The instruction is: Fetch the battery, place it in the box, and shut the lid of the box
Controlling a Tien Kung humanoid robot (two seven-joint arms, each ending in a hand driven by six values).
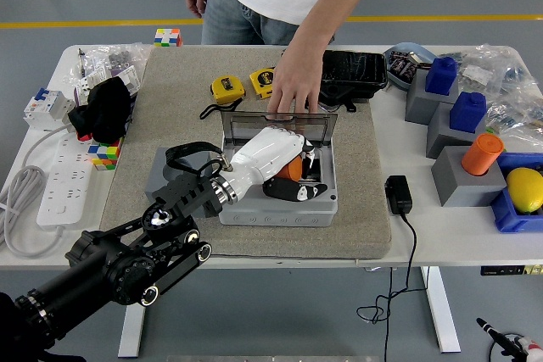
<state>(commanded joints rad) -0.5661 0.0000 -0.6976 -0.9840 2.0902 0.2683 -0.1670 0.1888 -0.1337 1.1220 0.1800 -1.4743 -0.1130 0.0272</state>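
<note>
An open grey box (280, 214) sits on the grey mat (178, 108) at mid-table. Its clear lid (246, 125) stands upright at the back. A person at the far side rests a hand (293, 91) on the lid's top edge. My left hand (301, 174), white with dark fingertips, reaches into the box from the lower left. Its fingers curl around an orange battery (291, 169), which is mostly hidden under the palm and sits low inside the box. The tip of the right arm shows in the bottom-right corner.
Two yellow tape measures (227, 88) and a black case (354, 74) lie behind the box. A black adapter (399, 194) with its cable lies to the right. Grey blocks with blue and orange pieces (462, 137) stand far right. A power strip (61, 177) lies far left.
</note>
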